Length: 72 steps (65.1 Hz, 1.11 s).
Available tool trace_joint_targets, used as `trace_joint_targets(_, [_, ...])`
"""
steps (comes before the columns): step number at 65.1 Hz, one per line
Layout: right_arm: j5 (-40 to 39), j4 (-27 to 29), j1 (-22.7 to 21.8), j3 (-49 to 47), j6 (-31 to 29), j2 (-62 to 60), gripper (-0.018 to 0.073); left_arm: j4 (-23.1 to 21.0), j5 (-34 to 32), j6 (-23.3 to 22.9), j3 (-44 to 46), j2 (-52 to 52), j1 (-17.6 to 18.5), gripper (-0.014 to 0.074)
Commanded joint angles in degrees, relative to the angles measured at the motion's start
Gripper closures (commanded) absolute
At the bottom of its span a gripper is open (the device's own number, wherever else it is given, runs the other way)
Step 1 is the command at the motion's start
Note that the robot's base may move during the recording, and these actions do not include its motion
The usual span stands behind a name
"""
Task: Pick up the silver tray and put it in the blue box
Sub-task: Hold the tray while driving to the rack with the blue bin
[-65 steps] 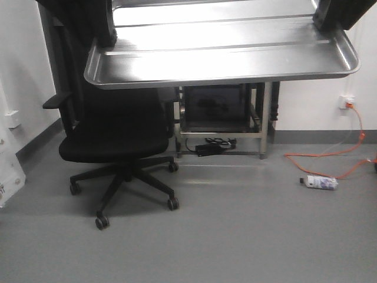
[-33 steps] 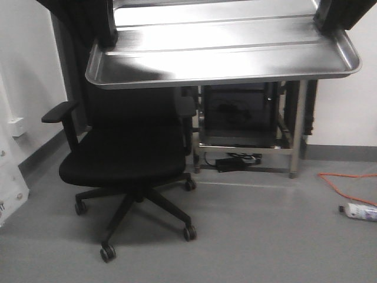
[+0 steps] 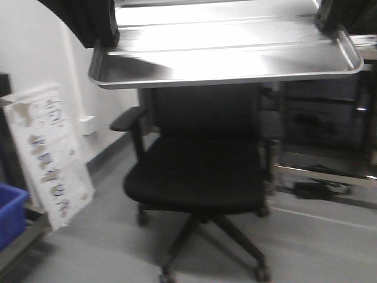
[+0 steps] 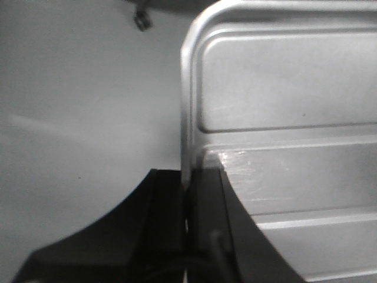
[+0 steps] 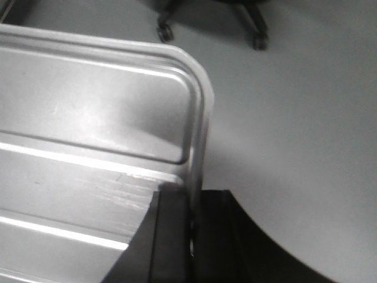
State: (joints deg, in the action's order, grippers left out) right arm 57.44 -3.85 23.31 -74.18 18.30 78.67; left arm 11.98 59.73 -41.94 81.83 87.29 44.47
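Clamping the short left-hand rim of the silver tray (image 4: 283,118), the left gripper (image 4: 187,188) has its two black fingers closed with one on each side of the raised edge. The right gripper (image 5: 191,206) is likewise clenched on the opposite short rim, one finger inside and one outside.

In the front-facing view the left gripper (image 3: 109,23) sits at 11 o'clock and the right gripper (image 3: 327,15) at 1 o'clock. One silver tray (image 3: 230,53) spans the gap between them, held level and clear of the floor, with nothing lying in it. Two long ridges run along its floor. Its rounded corners show in both wrist views (image 5: 88,118).

One black office chair (image 3: 200,171) stands on the grey floor (image 3: 330,247) at 6 o'clock, below and beyond the tray. One chair castor (image 4: 141,20) shows at 11 o'clock in the left wrist view. Two castors (image 5: 165,29) show at 12 o'clock in the right wrist view.

One white printed board (image 3: 50,153) leans at 9 o'clock, beside the wall. One blue box (image 3: 9,212) sits at 8 o'clock, just beside the board's lower edge. Only one corner of it is in view. It is well apart from the tray.

One metal frame (image 3: 330,171) stands at 3 o'clock, blurred.
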Motion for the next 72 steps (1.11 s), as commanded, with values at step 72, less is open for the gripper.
trace_joint_targets(72, [-3.0,-1.5,-0.2,-2.2,-0.8,-2.0,0.0502,1.4,-0.5,0.7,1.9,1.7,0.2,0.0701])
